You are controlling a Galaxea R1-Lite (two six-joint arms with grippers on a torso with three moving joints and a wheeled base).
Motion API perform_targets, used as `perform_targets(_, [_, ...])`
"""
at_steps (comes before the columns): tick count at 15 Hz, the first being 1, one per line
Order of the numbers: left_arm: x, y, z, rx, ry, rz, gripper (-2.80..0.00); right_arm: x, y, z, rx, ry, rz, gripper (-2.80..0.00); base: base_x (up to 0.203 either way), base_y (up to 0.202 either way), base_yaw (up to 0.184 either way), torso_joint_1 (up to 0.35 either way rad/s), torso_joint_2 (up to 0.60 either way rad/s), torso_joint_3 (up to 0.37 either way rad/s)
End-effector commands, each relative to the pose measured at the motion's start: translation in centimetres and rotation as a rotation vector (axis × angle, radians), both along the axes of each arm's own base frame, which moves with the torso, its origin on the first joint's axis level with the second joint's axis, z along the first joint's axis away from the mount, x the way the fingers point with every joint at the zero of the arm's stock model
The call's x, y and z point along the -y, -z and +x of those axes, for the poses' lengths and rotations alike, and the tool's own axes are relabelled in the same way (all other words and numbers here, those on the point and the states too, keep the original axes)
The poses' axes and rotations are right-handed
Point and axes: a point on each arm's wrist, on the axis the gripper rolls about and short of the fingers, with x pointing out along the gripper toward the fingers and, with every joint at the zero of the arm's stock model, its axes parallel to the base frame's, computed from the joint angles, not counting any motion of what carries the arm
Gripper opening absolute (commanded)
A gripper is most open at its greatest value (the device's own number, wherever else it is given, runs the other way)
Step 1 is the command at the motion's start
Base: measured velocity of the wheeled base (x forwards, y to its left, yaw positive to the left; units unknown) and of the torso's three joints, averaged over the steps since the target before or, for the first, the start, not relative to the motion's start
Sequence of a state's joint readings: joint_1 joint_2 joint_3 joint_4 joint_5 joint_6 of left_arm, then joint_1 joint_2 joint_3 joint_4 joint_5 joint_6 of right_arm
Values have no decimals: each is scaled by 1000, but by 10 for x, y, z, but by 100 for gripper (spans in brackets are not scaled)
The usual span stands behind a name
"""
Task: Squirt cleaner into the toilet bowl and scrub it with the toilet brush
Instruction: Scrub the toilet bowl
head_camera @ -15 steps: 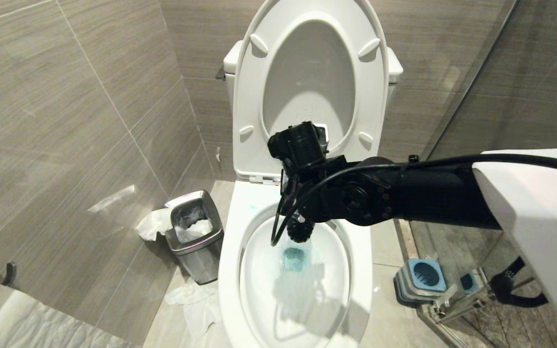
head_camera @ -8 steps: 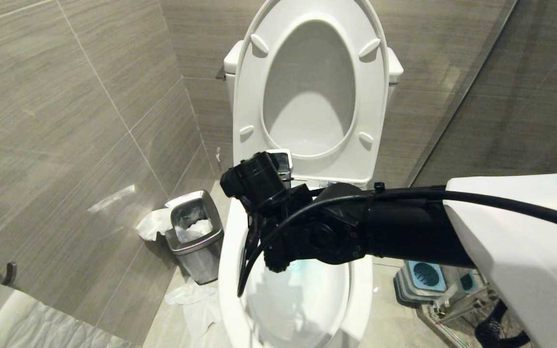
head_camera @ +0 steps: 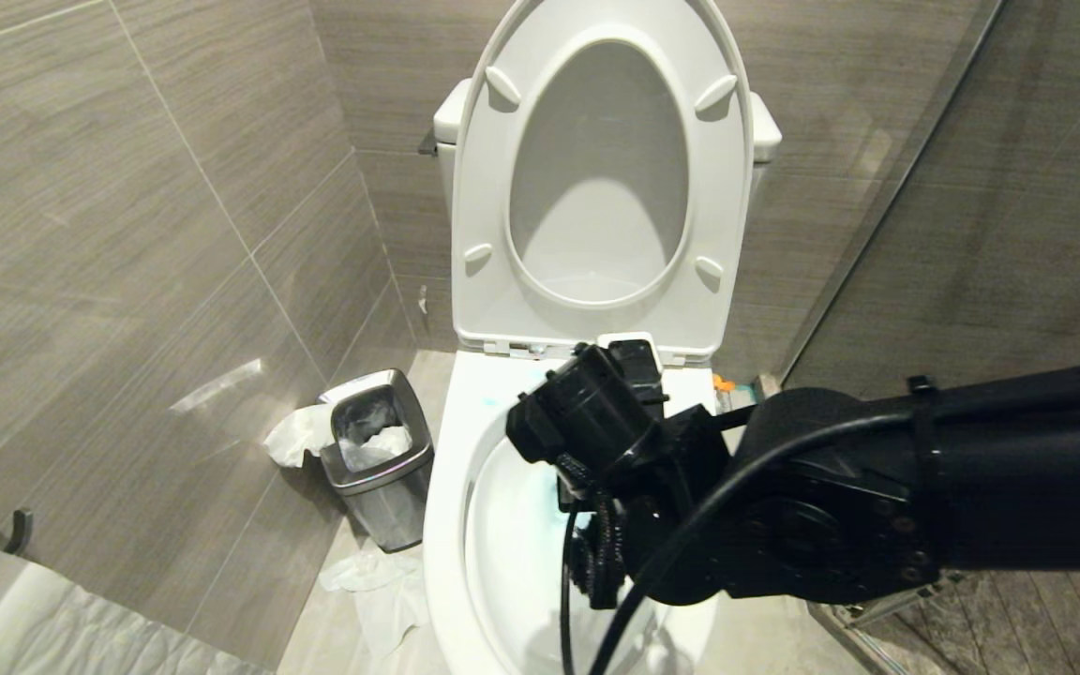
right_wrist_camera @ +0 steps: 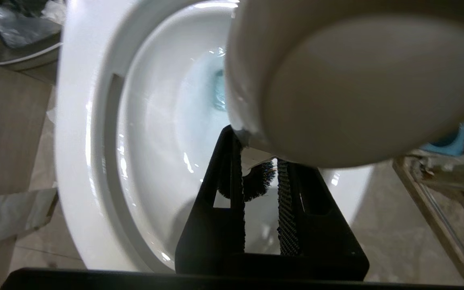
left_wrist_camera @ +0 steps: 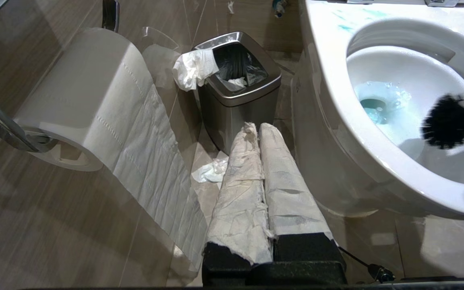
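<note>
Right wrist view: right tool [right_wrist_camera: 258, 181] clamped on the toilet brush [right_wrist_camera: 256, 185].
Bristles hang below it inside the toilet bowl [right_wrist_camera: 95, 121]; left tool [left_wrist_camera: 258, 133] closed.

The paper-wrapped left gripper [left_wrist_camera: 261, 133] sat shut beside the steel square waste bin [left_wrist_camera: 238, 90]. The dark-bristled toilet brush [left_wrist_camera: 451, 121] hung inside the glossy white toilet bowl [left_wrist_camera: 336, 121], over turquoise-blue cleaner [left_wrist_camera: 381, 114].

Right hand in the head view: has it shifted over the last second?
Yes. The right hand, gripping the toilet brush, has swung from the toilet bowl's far end toward its near end, away from the raised seat.
</note>
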State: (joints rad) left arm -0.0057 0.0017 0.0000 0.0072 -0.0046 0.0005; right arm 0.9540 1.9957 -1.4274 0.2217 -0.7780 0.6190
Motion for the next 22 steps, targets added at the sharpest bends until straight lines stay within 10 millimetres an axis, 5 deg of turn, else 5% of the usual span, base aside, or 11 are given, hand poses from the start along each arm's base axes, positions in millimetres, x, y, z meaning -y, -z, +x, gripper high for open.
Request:
perform_targets(1, [0,0,0,-3,0,-1,-280,40,-21,-9,18,55,30,-280,0,0,0,0,0,0])
perform_targets(4, [0,0,0,-2,0,-1,-280,54,-24,10,26,121,41,-280,0,0,0,0,0,0])
perform_targets(7, [0,0,0,-3,0,-1,-280,46,-20,30,35,144,52,-280,0,0,0,0,0,0])
perform_targets(15, [0,0,0,-3,0,-1,-280,-26,1,98,108,125,106,-280,0,0,0,0,0,0])
perform_targets(19, [0,0,0,-3,0,-1,-280,-78,15,60,99,0,102,-280,0,0,0,0,0,0])
perform_targets(22, [0,0,0,-3,0,-1,-280,-87,9,29,78,-24,110,-280,0,0,0,0,0,0])
